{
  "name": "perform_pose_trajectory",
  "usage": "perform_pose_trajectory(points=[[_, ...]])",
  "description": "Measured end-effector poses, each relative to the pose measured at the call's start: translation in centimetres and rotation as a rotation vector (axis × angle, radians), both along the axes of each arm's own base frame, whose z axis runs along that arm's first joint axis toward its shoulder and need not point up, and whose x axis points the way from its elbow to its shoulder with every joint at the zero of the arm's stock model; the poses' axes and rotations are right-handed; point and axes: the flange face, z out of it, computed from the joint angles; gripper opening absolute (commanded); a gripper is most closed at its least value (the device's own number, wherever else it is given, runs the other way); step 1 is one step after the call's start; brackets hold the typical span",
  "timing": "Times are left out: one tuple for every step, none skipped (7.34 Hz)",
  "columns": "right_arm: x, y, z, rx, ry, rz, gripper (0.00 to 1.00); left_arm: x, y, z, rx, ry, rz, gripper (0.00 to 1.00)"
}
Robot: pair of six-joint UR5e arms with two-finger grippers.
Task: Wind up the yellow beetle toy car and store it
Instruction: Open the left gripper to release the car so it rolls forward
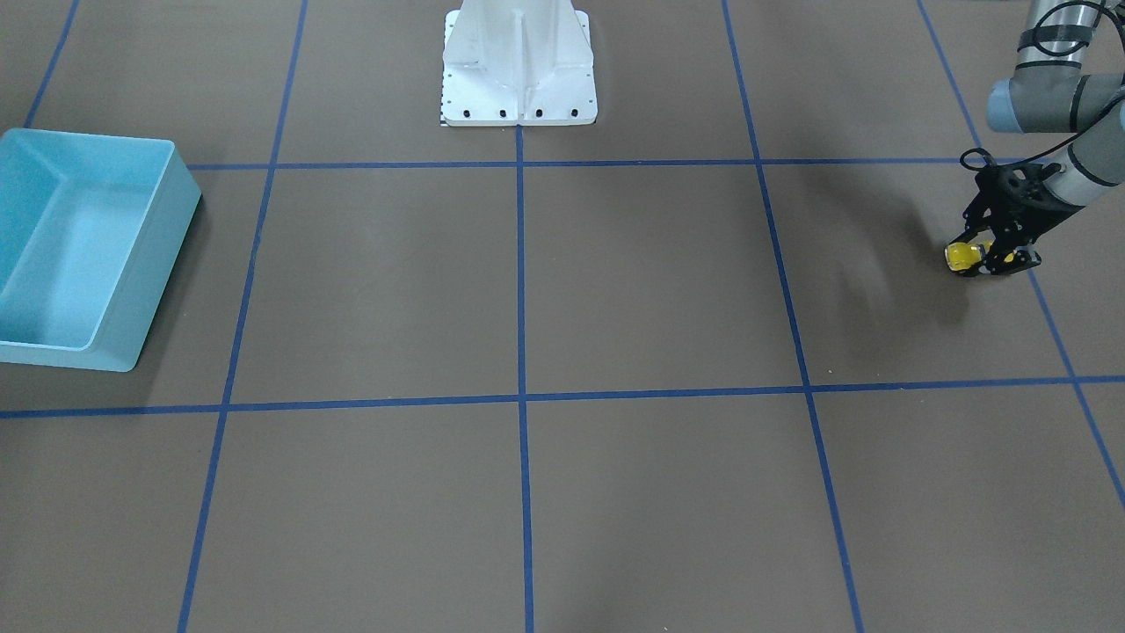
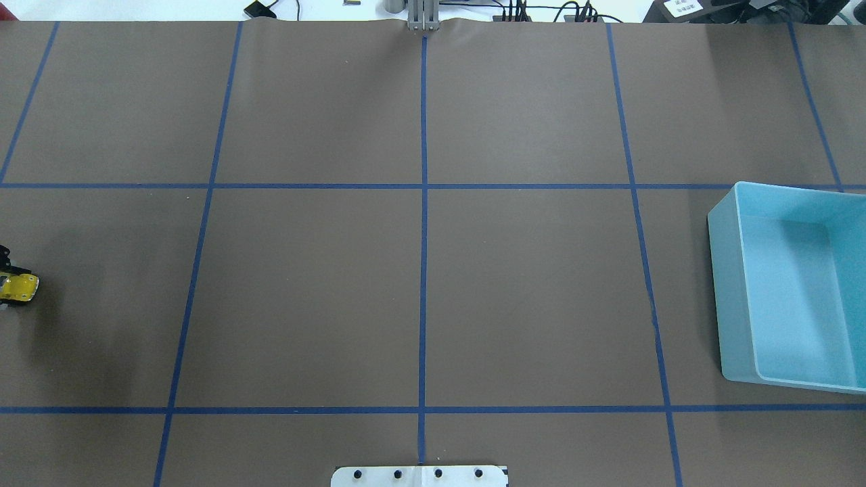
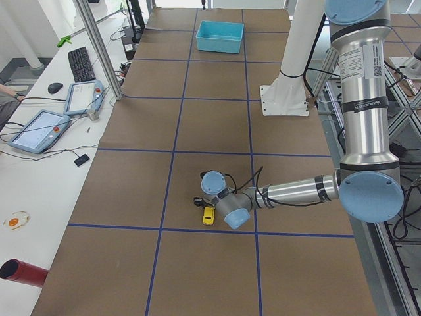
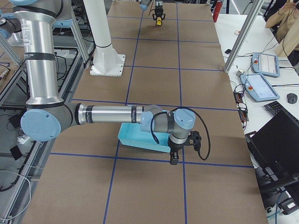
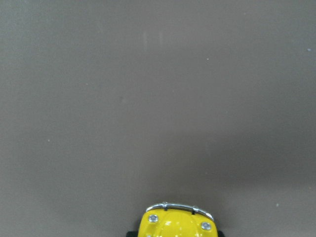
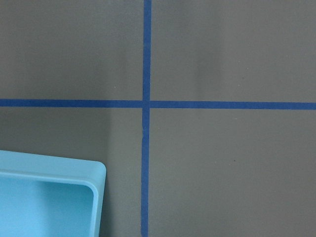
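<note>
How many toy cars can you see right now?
1: the yellow beetle toy car, gripped in the left pincer near the table's left end. The blue bin holds none.

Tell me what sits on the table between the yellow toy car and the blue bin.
Nothing: between the yellow beetle toy car and the blue bin, the overhead view shows only bare brown table crossed by blue tape lines.

Your overhead and front cameras face each other, side cameras watch from the table point(image 3: 131, 164) ends, wrist cameras sit close; fixed views share the blue bin point(image 2: 724, 291).
</note>
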Motion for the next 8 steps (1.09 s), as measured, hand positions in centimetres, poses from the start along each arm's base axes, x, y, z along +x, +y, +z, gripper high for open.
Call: perform_pose_trajectory(points=[[0.01, 0.04, 0.2, 0.007, 0.001, 0.0, 1.0, -0.14, 0.0, -0.1, 0.005, 0.005, -0.002, 1.0], [0.02, 0.07, 0.58, 0.012, 0.001, 0.0, 1.0, -0.26, 0.11, -0.03, 0.005, 0.007, -0.003, 1.0], [0.01, 0.06, 0.87, 0.015, 0.001, 0.0, 1.0, -0.33, 0.19, 0.03, 0.004, 0.007, -0.003, 1.0], [0.02, 0.07, 1.01, 0.017, 0.001, 0.0, 1.0, -0.35, 0.21, 0.04, 0.004, 0.008, -0.003, 1.0], [0.02, 0.07, 1.09, 0.017, 0.001, 0.0, 1.0, -0.38, 0.22, 0.03, 0.003, 0.008, -0.003, 1.0], [0.02, 0.07, 1.11, 0.017, 0.002, 0.0, 1.0, -0.38, 0.18, -0.07, 0.004, 0.009, -0.004, 1.0], [0.02, 0.07, 1.13, 0.017, 0.002, 0.0, 1.0, -0.38, 0.07, -0.28, 0.007, 0.011, -0.007, 1.0], [0.02, 0.07, 1.14, 0.017, 0.002, 0.0, 1.0, -0.39, -0.05, -0.51, 0.009, 0.013, -0.009, 1.0]])
